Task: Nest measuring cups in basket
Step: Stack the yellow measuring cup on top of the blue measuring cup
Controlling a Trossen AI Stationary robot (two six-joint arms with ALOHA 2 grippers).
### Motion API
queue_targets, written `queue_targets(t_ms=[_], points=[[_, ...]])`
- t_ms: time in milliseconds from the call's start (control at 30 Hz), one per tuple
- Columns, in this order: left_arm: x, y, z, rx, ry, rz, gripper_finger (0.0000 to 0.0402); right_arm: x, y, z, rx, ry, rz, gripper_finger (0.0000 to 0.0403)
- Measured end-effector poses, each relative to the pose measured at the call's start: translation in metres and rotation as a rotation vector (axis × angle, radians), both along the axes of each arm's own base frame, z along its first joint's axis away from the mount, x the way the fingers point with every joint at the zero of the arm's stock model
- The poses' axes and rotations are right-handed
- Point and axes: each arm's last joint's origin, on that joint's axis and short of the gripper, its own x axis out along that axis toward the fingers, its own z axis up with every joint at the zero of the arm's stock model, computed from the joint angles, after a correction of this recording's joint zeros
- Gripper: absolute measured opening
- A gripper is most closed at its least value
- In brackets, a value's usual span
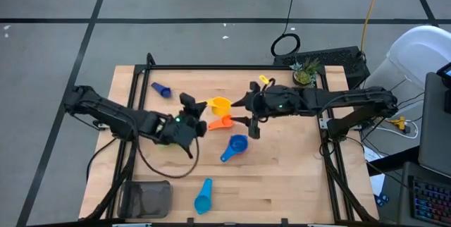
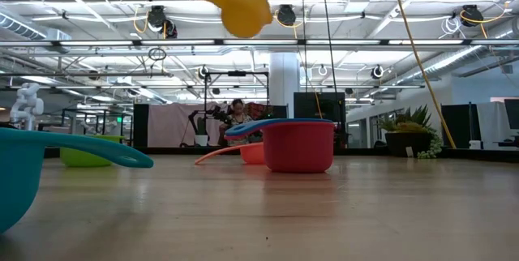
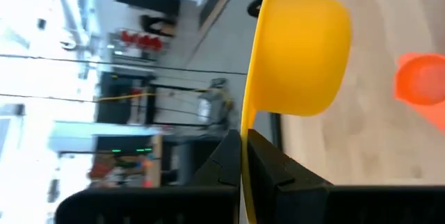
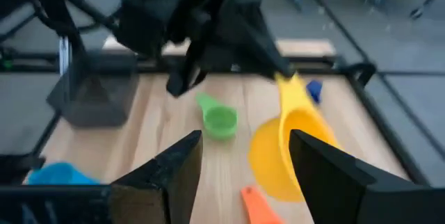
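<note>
My left gripper [image 1: 200, 106] is shut on the yellow measuring cup [image 1: 220, 104], held well above the table [image 2: 243, 10]. My right gripper [image 4: 243, 175] is open and faces that cup [image 4: 285, 154] from the right, touching nothing. An orange cup [image 1: 220, 122], a blue cup [image 1: 236, 146], a light blue cup [image 1: 204, 195] and a dark blue cup [image 1: 162, 89] lie on the table. A green cup [image 4: 219, 120] sits under the left arm. A red cup [image 2: 298, 146] stands upright. The basket [image 1: 146, 199] stands at the near left corner. My left gripper pinches the yellow cup's flat handle [image 3: 245, 147] between its two fingers, which lie along the handle. It comes from the table's left, nearly level. The cup is lifted clear and held upright, its bowl [image 3: 299, 50] beyond the fingertips.
A small potted plant [image 1: 304, 74] stands at the table's far right corner. The black frame rails [image 1: 211, 67] run along the far edge. Bare wood lies between the light blue cup and the right edge.
</note>
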Motion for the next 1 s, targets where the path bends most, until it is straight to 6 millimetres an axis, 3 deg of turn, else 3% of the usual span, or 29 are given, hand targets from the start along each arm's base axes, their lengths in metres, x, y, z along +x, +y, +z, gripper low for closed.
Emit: queue_targets(t_ms=[200,500,600,733,1000], points=[[0.009,-0.017,0.002,0.074,-0.032,-0.042,0.0006,0.006,0.001,-0.017,-0.017,0.109,0.005,0.0208],[0.012,-0.027,0.012,0.092,-0.083,-0.091,0.0006,0.008,0.001,-0.017,-0.034,0.1,0.015,0.0204],[0.013,-0.023,0.012,0.084,-0.089,-0.081,0.0012,0.007,0.005,-0.019,-0.055,0.115,0.036,0.0161],[0.014,-0.017,0.013,0.069,-0.11,-0.059,0.0042,0.008,0.01,-0.025,-0.112,0.161,0.085,0.0026],[0.007,-0.008,0.022,0.109,-0.14,0.055,0.0089,0.01,0.01,-0.037,-0.185,0.249,0.076,0.0002]])
